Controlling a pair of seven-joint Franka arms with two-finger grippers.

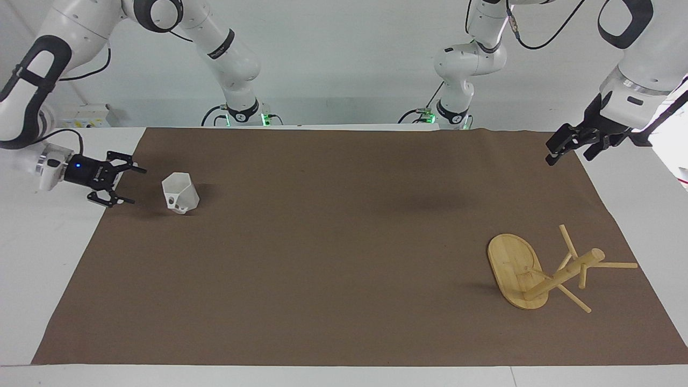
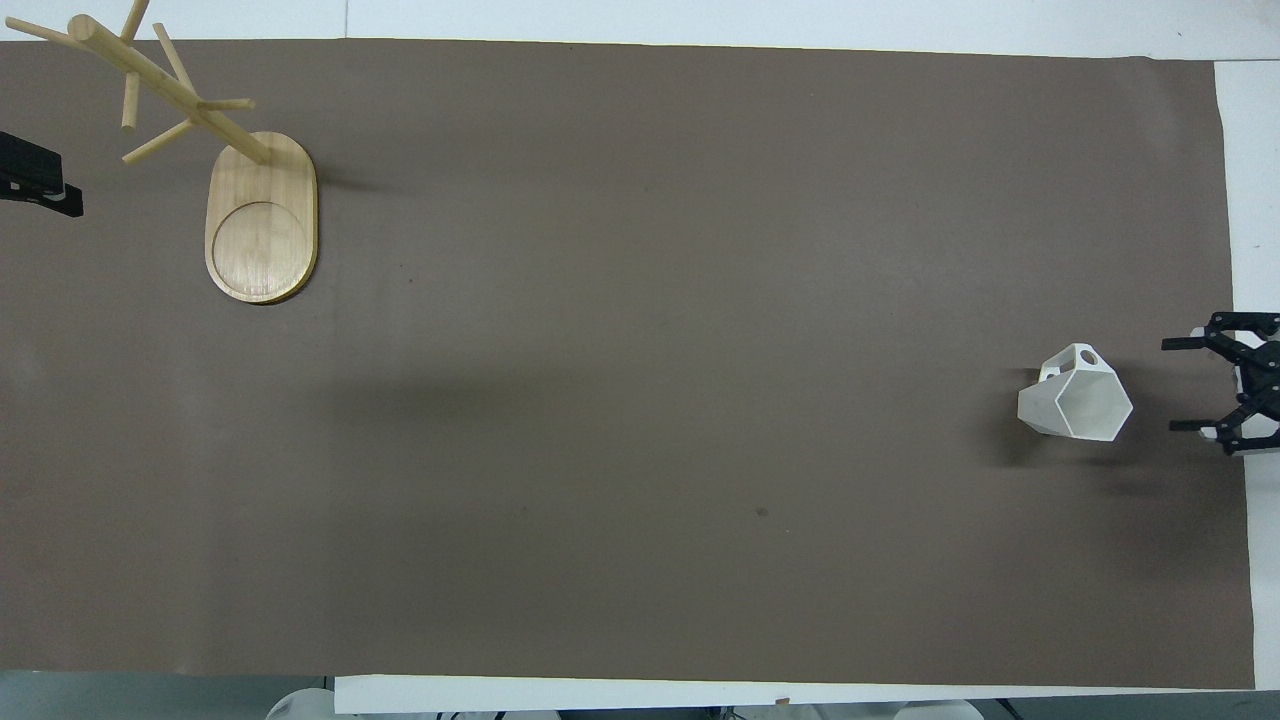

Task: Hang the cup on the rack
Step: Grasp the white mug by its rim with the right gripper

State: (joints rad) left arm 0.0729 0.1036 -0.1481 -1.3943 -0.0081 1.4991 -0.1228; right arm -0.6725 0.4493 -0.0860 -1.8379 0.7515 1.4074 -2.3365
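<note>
The white faceted cup [image 1: 180,193] [image 2: 1080,400] stands on the brown mat toward the right arm's end. Its looped handle points away from the robots. My right gripper [image 1: 137,186] [image 2: 1170,386] hangs low over the mat's edge beside the cup. It slants downward and is open toward the cup, a short gap away, with nothing in it. The bamboo rack [image 1: 564,274] [image 2: 180,95] stands on its oval base [image 1: 510,263] [image 2: 262,220] toward the left arm's end, farther from the robots than the cup. My left gripper [image 1: 567,156] [image 2: 40,185] waits open, raised over the mat's edge.
The brown mat [image 1: 344,242] [image 2: 640,350] covers most of the white table [image 1: 48,258]. Nothing else lies on the mat between the cup and the rack.
</note>
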